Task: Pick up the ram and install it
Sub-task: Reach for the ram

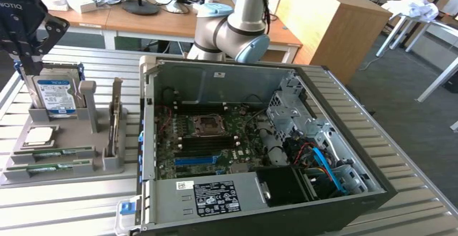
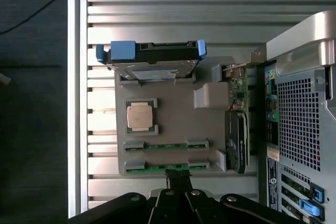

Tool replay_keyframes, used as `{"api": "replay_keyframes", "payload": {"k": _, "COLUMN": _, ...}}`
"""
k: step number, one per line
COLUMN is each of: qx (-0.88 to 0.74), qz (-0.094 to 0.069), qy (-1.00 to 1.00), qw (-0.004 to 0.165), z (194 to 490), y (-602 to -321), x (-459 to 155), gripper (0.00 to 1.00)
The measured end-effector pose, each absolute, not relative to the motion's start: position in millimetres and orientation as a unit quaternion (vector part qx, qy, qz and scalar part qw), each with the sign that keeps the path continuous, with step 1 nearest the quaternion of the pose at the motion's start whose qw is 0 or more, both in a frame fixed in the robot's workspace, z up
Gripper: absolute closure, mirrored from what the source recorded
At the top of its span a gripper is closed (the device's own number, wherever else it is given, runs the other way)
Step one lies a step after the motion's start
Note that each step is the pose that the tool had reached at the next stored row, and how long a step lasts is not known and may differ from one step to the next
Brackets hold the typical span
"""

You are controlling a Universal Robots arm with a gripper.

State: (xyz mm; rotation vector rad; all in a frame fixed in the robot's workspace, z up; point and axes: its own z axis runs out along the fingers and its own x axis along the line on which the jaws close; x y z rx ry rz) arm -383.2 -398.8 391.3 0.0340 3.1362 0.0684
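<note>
Tool [image 1: 29,64] [image 2: 178,176] hangs over the grey holder tray [image 1: 107,163] [image 2: 210,98], fingers pressed together, nothing between them. In the wrist view the fingertips sit over the tray's outer edge, just past the ram [image 1: 50,167] [image 2: 165,166].

Ram stands on edge in the tray's outermost slot, green board, ends seated in grey brackets. Second ram stick [image 1: 53,153] [image 2: 165,146] stands parallel in the next slot, just beside it. Neither is lifted.

Processor chip [image 1: 39,135] [image 2: 140,116] rests flat in its square recess beyond the two sticks. Hard drive [image 1: 53,94] [image 2: 152,66] stands upright at the tray's far end, blue label facing the exterior view. An expansion card [image 1: 115,118] [image 2: 236,129] stands on edge along the tray side nearest the computer case [image 1: 214,72] [image 2: 304,119].

Case lies on its side on the slatted metal desk [image 1: 72,209] [image 2: 184,3], side panel off, motherboard [image 1: 207,139] exposed. Tray sits to the exterior view's left of the case, close beside it.
</note>
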Motion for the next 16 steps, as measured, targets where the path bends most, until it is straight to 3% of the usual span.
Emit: {"api": "replay_keyframes", "payload": {"k": 16, "qx": 0.005, "qz": 0.022, "qy": 1.0, "qw": 0.002, "z": 391, "y": -411, "x": -383, "gripper": 0.9}}
